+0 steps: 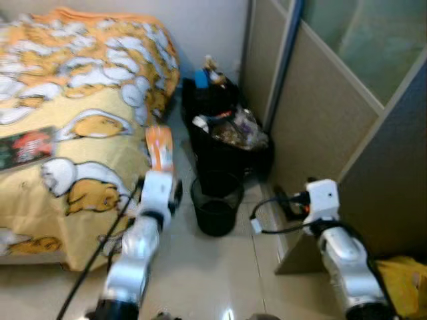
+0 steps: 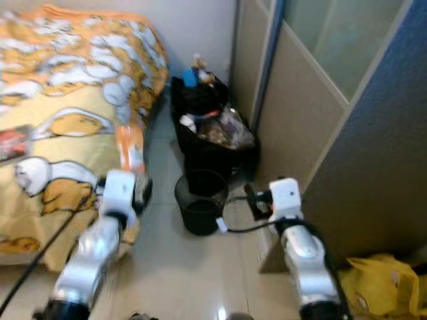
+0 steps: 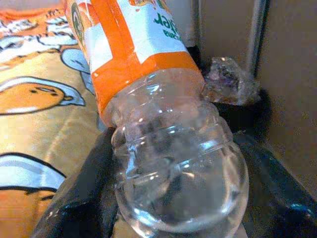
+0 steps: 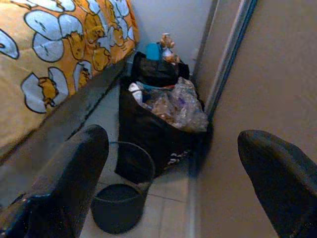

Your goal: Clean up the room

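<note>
Left eye view, wastebasket right of bed, in front of black bag

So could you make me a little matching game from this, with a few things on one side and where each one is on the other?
Things:
1. plastic bottle
2. wire bin
3. black bag
4. yellow bag

Places:
A. stuffed with rubbish, by the partition wall
B. on the floor, by the robot's right arm
C. held in the left pincer
D. on the floor, between the bed and the right pincer

Pairs: 1-C, 2-D, 3-A, 4-B
</note>
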You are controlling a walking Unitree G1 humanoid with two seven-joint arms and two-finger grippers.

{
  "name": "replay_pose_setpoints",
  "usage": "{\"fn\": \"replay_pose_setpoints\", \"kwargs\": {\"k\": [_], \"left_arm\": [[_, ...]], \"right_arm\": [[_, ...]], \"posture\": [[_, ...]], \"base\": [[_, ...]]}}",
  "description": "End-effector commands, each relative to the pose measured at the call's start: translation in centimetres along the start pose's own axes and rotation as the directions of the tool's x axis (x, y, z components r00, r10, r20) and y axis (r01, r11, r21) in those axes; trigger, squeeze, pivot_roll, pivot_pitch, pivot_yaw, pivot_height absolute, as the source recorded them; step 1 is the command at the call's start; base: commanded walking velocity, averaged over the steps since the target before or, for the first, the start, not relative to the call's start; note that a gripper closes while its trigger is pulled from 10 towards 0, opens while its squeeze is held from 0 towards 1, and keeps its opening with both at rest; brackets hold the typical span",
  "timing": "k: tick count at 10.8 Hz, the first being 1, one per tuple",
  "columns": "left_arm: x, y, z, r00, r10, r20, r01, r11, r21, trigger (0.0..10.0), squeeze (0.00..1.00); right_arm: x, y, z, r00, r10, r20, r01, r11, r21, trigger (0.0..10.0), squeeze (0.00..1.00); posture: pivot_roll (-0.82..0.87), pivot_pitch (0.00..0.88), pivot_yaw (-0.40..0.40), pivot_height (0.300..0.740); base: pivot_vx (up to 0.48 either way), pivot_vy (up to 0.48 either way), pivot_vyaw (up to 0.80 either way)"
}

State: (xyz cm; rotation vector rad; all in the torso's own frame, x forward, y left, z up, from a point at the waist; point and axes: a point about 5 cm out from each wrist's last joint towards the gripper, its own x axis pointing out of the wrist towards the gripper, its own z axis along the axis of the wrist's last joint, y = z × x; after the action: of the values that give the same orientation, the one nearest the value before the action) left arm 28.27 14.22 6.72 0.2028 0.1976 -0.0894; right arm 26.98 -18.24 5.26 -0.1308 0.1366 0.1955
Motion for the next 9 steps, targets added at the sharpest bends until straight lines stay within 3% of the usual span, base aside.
{"fn": "replay_pose_setpoints", "kwargs": {"k": [1,4,9], "left_arm": [[0.4,0.6,0.1,1.0,0.021,-0.011,-0.021,1.0,0.012,10.0,0.0],[1.9,0.5,0.6,1.0,-0.012,-0.024,0.014,0.998,0.062,10.0,0.0],[2.4,0.1,0.7,0.999,-0.043,-0.017,0.044,0.995,0.085,10.0,0.0]], "right_arm": [[0.0,0.1,0.0,1.0,-0.002,-0.003,0.002,1.0,0.001,10.0,0.0],[-0.1,-0.2,0.3,0.999,-0.034,0.033,0.035,0.999,-0.01,10.0,0.0],[-0.1,0.2,0.0,0.999,-0.044,0.029,0.044,0.999,-0.002,10.0,0.0]], "posture": [[-0.19,0.0,0.026,0.723],[-0.21,0.0,0.053,0.723],[-0.22,0.0,0.072,0.723]], "base": [[0.48,0.0,0.0],[0.48,0.0,0.0],[0.48,0.0,0.0]]}}
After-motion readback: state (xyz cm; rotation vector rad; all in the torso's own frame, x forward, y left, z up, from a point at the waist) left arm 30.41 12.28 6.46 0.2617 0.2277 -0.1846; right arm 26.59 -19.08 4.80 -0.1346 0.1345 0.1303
